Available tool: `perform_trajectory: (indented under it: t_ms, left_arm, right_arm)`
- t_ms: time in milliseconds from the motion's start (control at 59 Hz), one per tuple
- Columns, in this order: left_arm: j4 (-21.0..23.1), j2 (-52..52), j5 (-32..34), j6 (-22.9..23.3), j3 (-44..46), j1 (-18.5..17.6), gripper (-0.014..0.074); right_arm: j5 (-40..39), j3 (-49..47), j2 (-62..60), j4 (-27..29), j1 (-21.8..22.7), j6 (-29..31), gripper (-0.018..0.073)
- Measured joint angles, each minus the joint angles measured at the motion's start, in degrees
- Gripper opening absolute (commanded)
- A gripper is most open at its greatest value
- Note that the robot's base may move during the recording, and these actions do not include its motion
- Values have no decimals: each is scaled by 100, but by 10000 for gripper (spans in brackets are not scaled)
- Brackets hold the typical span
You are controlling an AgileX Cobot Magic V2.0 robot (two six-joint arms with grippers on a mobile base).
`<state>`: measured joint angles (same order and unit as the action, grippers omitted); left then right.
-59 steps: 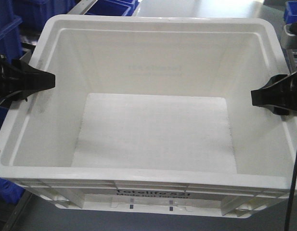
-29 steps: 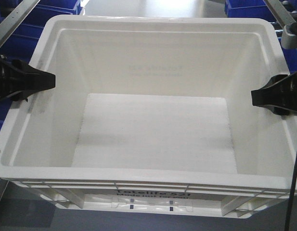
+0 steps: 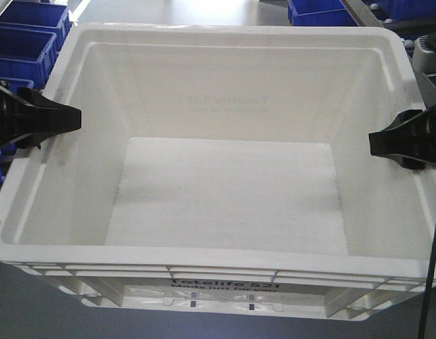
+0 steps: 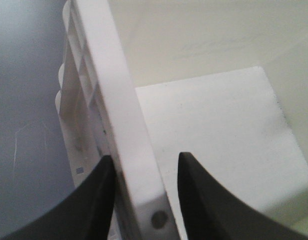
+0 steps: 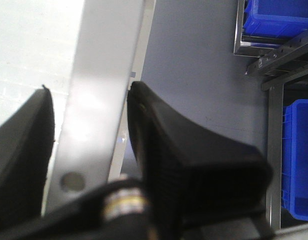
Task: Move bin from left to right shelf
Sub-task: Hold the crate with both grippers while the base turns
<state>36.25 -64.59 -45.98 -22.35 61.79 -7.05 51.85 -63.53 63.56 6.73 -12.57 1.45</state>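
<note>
Two-sided level hold | left pincer (image 4: 145, 162) clamps bin (image 3: 232, 85) rim | right pincer (image 5: 89, 92) clamps opposite rim

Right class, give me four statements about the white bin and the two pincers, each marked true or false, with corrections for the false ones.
1. The bin holds nothing. True.
2. The left pincer grips the bin's printed near wall. False: it straddles the left side wall.
3. The right pincer has one finger inside the bin and one outside. True.
4. The totes behind the bin are red. False: they are blue.
</note>
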Motion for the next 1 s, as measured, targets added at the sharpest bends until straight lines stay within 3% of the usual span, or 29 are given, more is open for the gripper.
perform_trajectory:
  t_ms: [1000]
  left_arm:
    - [0, 0, -13, 0, 0, 0, -6]
  right_arm:
    - [17, 0, 0, 0, 0, 0, -5]
